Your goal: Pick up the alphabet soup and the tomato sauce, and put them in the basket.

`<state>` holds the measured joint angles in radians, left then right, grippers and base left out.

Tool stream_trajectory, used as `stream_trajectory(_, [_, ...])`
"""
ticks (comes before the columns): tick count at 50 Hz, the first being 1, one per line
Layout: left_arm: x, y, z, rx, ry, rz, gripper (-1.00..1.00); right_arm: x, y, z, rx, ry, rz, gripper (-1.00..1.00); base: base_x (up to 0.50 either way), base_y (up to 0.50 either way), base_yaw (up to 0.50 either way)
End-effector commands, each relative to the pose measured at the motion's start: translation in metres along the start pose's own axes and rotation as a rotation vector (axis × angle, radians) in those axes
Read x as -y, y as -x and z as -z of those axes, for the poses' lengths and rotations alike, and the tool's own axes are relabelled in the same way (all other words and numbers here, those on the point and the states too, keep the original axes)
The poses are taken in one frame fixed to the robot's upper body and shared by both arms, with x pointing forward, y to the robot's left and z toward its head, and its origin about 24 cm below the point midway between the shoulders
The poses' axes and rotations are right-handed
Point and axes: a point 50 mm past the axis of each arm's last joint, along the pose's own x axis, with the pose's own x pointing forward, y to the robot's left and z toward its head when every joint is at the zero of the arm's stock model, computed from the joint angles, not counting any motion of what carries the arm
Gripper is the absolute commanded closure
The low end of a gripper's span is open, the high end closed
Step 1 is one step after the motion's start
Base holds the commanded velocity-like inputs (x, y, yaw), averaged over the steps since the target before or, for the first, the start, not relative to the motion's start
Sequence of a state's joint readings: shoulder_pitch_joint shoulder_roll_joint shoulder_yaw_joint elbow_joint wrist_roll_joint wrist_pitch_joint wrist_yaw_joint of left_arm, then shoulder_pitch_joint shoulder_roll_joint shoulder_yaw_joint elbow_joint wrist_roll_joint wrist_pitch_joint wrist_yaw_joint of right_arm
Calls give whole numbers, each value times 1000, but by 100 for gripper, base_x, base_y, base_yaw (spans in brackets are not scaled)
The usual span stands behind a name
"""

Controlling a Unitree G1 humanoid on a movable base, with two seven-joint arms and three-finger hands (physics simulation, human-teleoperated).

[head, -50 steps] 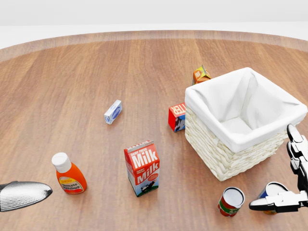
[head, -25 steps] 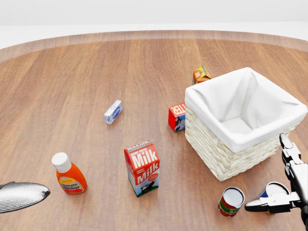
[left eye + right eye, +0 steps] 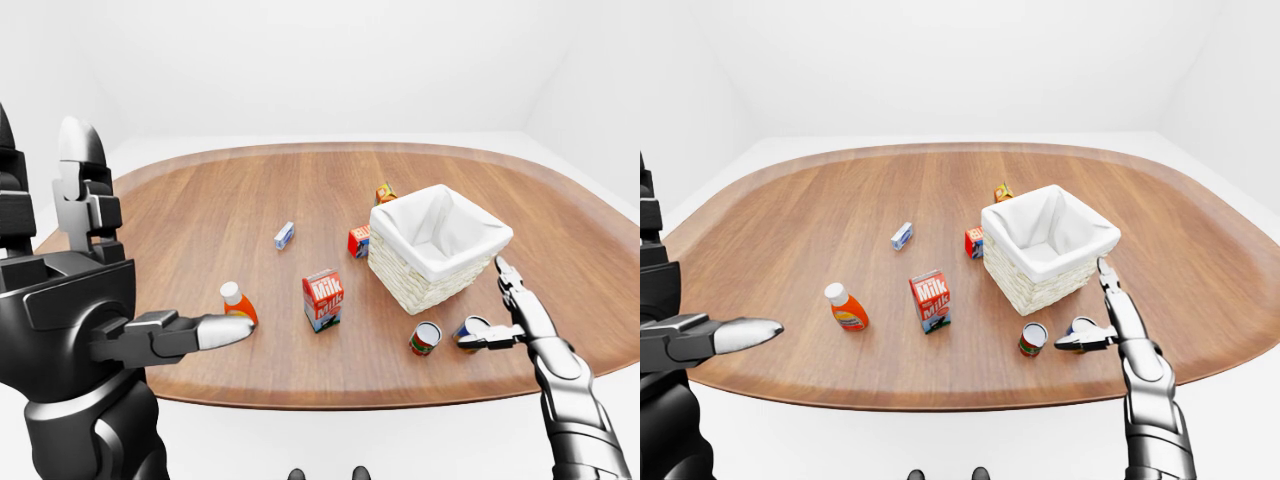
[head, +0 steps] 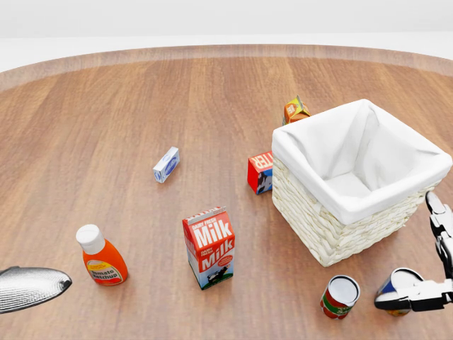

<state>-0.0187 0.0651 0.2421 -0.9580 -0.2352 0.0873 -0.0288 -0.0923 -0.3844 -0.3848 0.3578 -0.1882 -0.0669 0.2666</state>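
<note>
The right hand is reaching open-fingered beside the blue-labelled silver-topped can on the wooden table; it should straddle the can squarely before closing.

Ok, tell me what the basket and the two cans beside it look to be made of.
The basket looks like pale woven wicker, going by its ribbed braided walls, with a matte white cloth liner folded over the rim. The red can and the blue can look like metal with printed paper labels: their tops are pale and flat, though the render leaves it open.
</note>
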Motion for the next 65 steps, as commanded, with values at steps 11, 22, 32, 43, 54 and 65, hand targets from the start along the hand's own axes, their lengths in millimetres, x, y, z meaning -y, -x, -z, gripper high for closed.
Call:
stream_trajectory(11, [-1, 0, -1, 5, 6, -8, -93, -13, -2, -1, -39, 169, -103, -100, 0, 0, 0])
stream_trajectory(22, [-3, 0, -3, 12, 5, -13, -93, -16, -4, 1, -51, 200, -119, -100, 0, 0, 0])
stream_trajectory(32, [-3, 0, -4, 16, 19, -14, -94, -9, -4, -1, -52, 199, -107, -100, 0, 0, 0])
stream_trajectory(43, [-3, 0, -5, 19, 20, -15, -93, -9, -7, 1, -63, 260, -115, -100, 0, 0, 0])
stream_trajectory(54, [-4, 0, -6, 24, 22, -17, -94, -14, -9, 6, -89, 305, -154, -100, 0, 0, 0])
stream_trajectory(65, [-4, 0, -6, 27, 25, -19, -94, -11, -13, 4, -99, 369, -155, -100, 0, 0, 0])
